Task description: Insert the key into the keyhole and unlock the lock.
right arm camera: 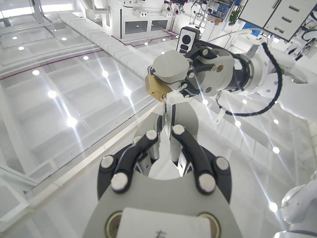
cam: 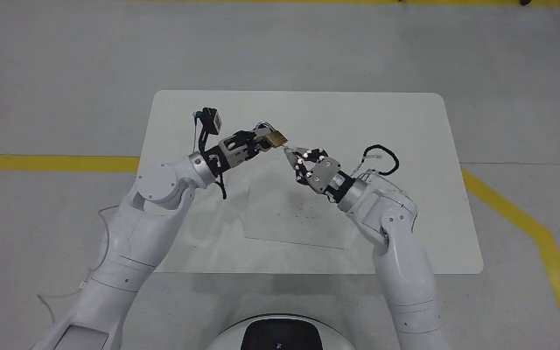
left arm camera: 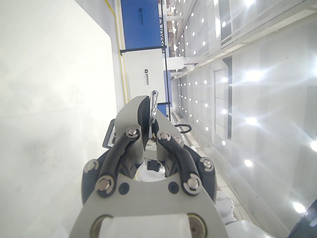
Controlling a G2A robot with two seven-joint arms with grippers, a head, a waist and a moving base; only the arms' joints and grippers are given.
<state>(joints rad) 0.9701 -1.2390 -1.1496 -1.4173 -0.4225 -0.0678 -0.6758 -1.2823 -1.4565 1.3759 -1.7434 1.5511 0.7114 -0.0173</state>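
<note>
With our left hand (cam: 260,136) we are pinching the lock (right arm camera: 156,86) by its shackle (left arm camera: 153,102), well above the counter (cam: 394,122), so that the brass body is sticking out free with the keyhole (right arm camera: 163,97) facing our right hand (cam: 296,157). That hand is clamping the key (right arm camera: 165,106) by its head, keeping the blade in line with the keyhole; the tip is meeting it, though we are not able to tell how deep it is sitting
</note>
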